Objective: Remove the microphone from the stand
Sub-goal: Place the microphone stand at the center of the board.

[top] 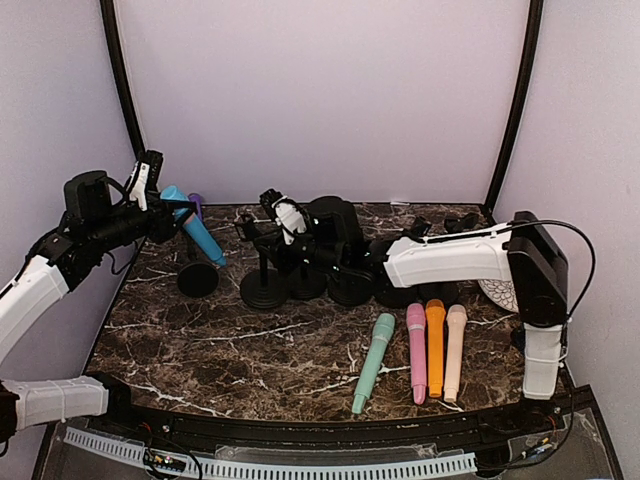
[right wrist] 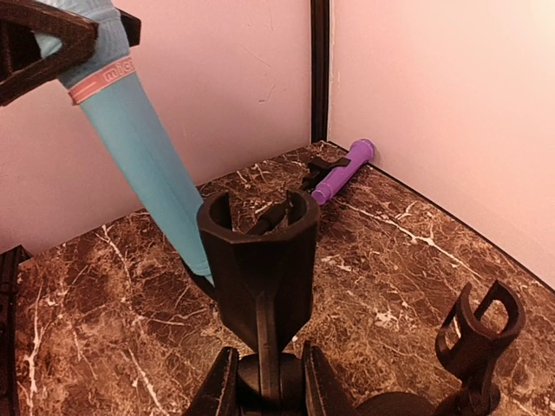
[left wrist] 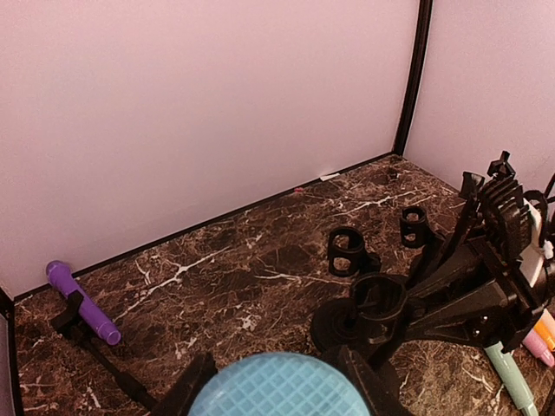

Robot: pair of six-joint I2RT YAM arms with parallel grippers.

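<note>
A light blue microphone (top: 195,235) slants down to the right, head uppermost, over the leftmost black stand (top: 197,278). My left gripper (top: 158,200) is shut on it just below its mesh head (left wrist: 277,388). Its tail end (right wrist: 192,251) hangs in the air, out of that stand's clip. My right gripper (right wrist: 270,390) is shut on the stem of a neighbouring stand whose clip (right wrist: 258,247) is empty. From above, that gripper (top: 282,225) is over the round base (top: 262,288).
A purple microphone (left wrist: 82,303) sits in a stand clip at the back left by the wall. Several empty black stands (top: 340,275) crowd the middle. Teal (top: 373,362), pink (top: 416,350), orange (top: 435,345) and beige (top: 455,350) microphones lie at the front right.
</note>
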